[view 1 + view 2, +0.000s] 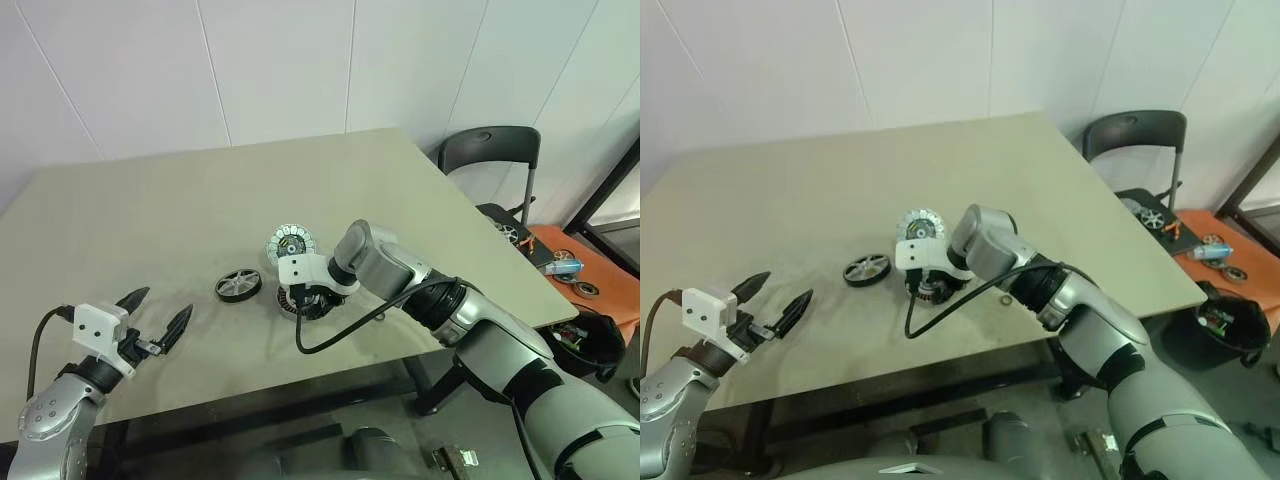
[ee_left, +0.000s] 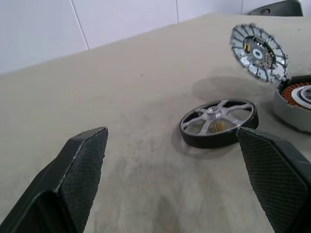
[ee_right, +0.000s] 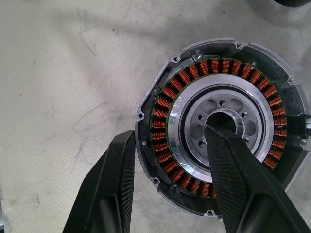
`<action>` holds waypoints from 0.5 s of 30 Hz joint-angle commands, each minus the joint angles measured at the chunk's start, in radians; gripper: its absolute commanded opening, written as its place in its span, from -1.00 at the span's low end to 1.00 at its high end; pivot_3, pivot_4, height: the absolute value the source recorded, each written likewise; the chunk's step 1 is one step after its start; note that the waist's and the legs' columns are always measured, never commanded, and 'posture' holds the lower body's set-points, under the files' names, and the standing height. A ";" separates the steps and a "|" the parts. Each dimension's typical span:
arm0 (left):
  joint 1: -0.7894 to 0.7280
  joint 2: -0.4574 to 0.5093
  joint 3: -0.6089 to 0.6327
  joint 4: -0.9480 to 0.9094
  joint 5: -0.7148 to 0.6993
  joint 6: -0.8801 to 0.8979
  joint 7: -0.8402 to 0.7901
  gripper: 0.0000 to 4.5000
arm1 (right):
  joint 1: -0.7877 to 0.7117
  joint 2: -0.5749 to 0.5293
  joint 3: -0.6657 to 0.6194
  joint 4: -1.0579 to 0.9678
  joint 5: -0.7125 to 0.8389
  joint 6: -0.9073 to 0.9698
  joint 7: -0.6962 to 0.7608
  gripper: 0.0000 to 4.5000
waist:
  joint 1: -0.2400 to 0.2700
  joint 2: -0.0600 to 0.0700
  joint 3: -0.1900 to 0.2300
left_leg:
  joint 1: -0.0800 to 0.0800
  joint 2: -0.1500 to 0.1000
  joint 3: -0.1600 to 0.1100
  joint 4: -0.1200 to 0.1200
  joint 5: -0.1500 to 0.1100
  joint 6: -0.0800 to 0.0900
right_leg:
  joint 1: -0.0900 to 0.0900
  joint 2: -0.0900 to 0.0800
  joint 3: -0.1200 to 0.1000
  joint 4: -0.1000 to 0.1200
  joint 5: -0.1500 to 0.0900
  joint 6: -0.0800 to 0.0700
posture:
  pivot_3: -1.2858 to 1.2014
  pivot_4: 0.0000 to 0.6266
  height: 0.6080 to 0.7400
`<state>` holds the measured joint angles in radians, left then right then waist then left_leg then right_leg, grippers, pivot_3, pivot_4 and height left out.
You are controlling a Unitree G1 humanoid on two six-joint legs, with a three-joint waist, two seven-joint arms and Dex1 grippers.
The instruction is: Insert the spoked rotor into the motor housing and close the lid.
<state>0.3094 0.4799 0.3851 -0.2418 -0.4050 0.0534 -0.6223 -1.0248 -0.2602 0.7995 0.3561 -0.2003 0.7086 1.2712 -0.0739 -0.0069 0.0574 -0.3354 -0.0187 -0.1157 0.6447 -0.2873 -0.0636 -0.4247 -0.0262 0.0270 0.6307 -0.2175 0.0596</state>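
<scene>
Head view: my left gripper (image 1: 160,312) hangs wide open, empty, near the table (image 1: 150,210) front edge, open room ahead. My right gripper (image 1: 312,302) points down on the housing (image 1: 292,303).

Left wrist: black spoked rotor (image 2: 218,122) lies flat; segmented lid (image 2: 258,46) stands tilted beside the housing.

Right wrist: partly open fingers (image 3: 228,165) straddle the copper-wound rim, one in the hub; grip unclear.
</scene>
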 commanded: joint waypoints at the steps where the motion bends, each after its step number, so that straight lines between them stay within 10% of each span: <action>1: -0.006 0.012 0.016 -0.064 -0.013 0.024 0.020 1.00 | -0.011 0.045 -0.008 0.026 -0.009 -0.011 -0.028 -0.20 | -0.002 0.000 0.000 | 0.001 0.000 0.000 0.000 0.000 0.000 | 0.001 0.000 0.000 0.001 0.000 0.000 | 0.03 -1.00 1.00; 15: 0.008 0.006 0.023 -0.133 -0.011 0.086 0.049 1.00 | -0.043 0.139 -0.042 -0.106 0.070 0.134 0.002 -0.20 | 0.005 0.000 0.000 | -0.003 0.000 0.000 -0.005 -0.001 0.001 | -0.006 -0.001 -0.002 -0.001 0.002 0.003 | 0.03 -1.00 1.00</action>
<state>0.3133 0.4799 0.3862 -0.3370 -0.4060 0.1429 -0.5801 -1.0270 -0.1288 0.7892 0.2913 -0.1396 0.8321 1.2852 -0.0688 -0.0069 0.0578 -0.3382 -0.0184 -0.1161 0.6393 -0.2878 -0.0631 -0.4307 -0.0272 0.0251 0.6290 -0.2152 0.0628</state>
